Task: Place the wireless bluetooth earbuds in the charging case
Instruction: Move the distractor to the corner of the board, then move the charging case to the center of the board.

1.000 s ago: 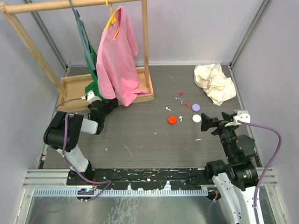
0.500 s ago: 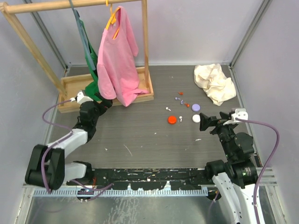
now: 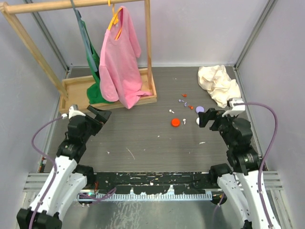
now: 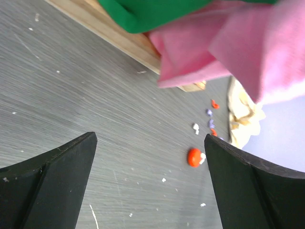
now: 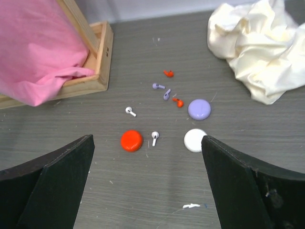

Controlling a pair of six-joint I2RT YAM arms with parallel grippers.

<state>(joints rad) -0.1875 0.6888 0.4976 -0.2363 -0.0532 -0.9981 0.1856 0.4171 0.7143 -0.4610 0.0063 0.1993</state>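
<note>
earbuds lie untouched; left gripper and right gripper gape wide, empty.

The left arm and right arm are black-jointed, white-linked, with lilac cables.

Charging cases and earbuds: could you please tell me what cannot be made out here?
- Top external: the white case is partly hidden behind the right gripper.
- Left wrist: the earbuds are blurred specks; a finger of the left gripper hides the lilac case and the white one.
- All views: case openings too small to tell.
</note>
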